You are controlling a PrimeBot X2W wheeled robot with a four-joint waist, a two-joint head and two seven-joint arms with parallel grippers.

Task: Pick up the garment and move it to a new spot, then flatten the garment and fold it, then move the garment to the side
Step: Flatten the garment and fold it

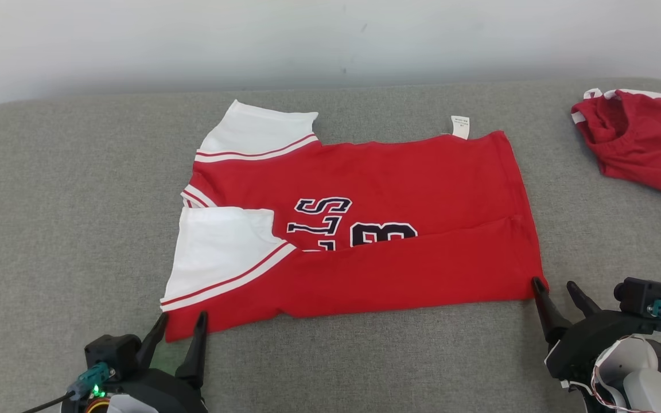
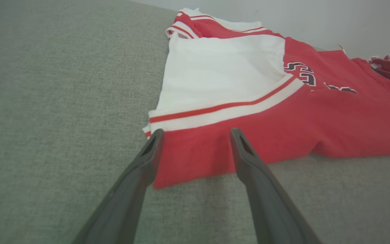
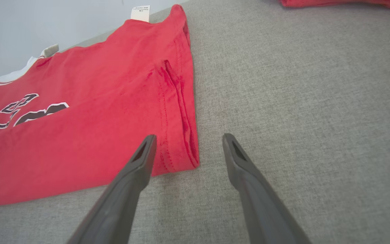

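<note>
Head view: one red shirt [image 1: 365, 229] lies flat in the middle of a grey pad [image 1: 78, 172], neck end to the left, hem to the right. It has two white sleeves, each edged with a red stripe, and dark print outlined in white. The near long edge is folded up over the front and hides the lower part of the print. A white label [image 1: 460, 126] sticks out at the far edge. A second red garment [image 1: 640, 143] with white trim lies crumpled at the pad's far right, well apart from the shirt. The left gripper [image 1: 182, 315] sits at the shirt's near left corner, fingers spread wide and empty. The right gripper [image 1: 553, 282] sits at the near right corner, also spread wide and empty, with one fingertip at the hem corner.

Left wrist view: the two fingers straddle the red corner below the near sleeve. One tip is at the cloth's edge and the other is over the red. I cannot tell whether they touch it.

Right wrist view: one finger is over the stitched hem corner, the other over bare pad beside it.
</note>
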